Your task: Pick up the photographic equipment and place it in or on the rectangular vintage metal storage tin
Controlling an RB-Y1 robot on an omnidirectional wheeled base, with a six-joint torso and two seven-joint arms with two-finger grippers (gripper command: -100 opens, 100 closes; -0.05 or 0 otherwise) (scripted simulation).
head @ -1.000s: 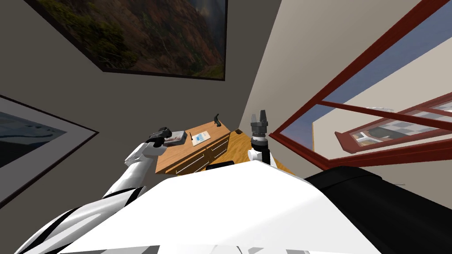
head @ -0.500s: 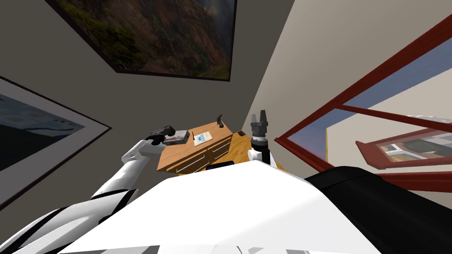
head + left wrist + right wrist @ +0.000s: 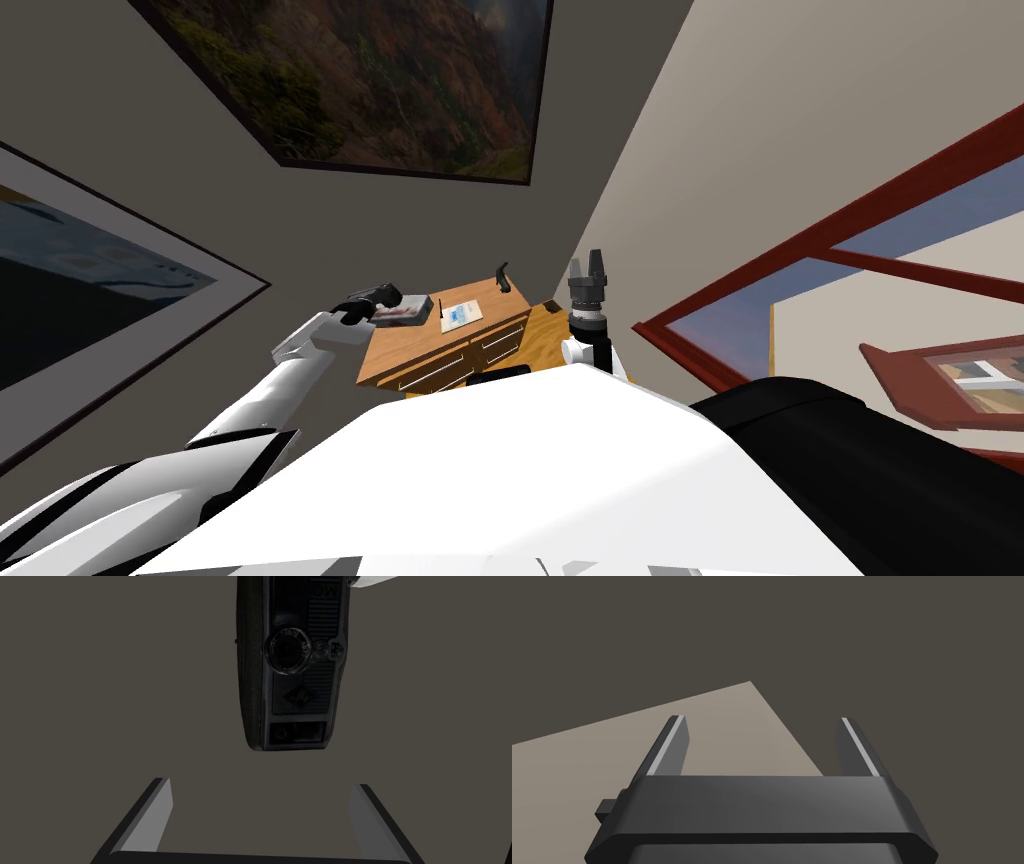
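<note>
Camera [image 3: 292, 666] ahead of left hand [image 3: 261, 783], fingers wide, nothing held; my head view has swung; camera seemingly released on tin [image 3: 410, 308].

The letters "MO", cut short at the frame's edge, stand on the black box-shaped film camera [image 3: 292, 666] beside its round lens [image 3: 286, 652]; the lens-ring lettering is illegible.
</note>
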